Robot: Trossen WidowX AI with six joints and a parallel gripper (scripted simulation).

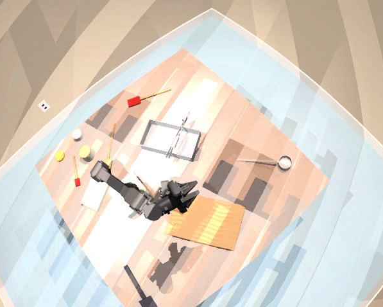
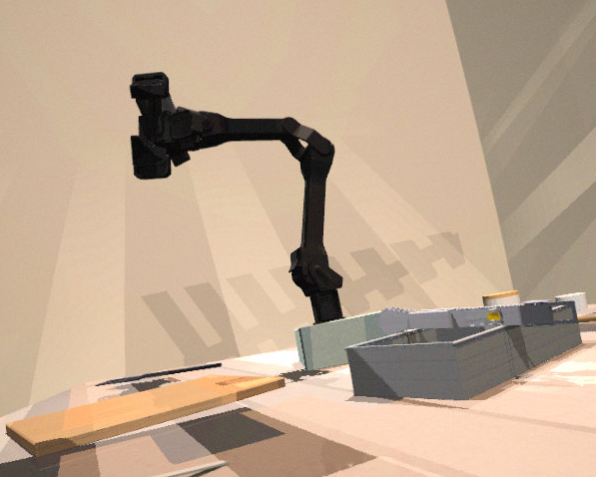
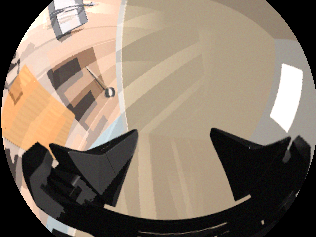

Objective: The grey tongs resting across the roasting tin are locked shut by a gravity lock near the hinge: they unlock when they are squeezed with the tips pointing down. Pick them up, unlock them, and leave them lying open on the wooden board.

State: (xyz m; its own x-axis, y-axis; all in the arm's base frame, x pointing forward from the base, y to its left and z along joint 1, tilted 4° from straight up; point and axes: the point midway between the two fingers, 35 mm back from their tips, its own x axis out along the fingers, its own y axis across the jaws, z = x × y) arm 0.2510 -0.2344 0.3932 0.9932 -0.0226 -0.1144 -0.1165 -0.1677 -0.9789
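Note:
The grey tongs (image 1: 184, 119) (image 2: 429, 318) lie across the roasting tin (image 1: 145, 132) (image 2: 405, 373), their arms close together. One end reaches past the tin's far long wall and the other past the near one in the top view. The wooden board (image 1: 208, 227) (image 2: 134, 410) (image 3: 35, 114) lies flat with nothing on it. My gripper (image 1: 197, 187) (image 2: 150, 121) (image 3: 174, 133) is open and empty, its fingers wide apart. It is high above the table and points sideways, away from the tongs. The lock near the hinge is too small to make out.
A sieve (image 1: 285, 162) (image 3: 109, 92) lies beyond the board. A pale green block (image 2: 338, 338) stands near the arm's base. A red spatula (image 1: 133, 101), a jar (image 1: 86, 152) and a white cup (image 1: 77, 134) are on the tin's other side. A black utensil (image 1: 147, 300) lies at the front edge.

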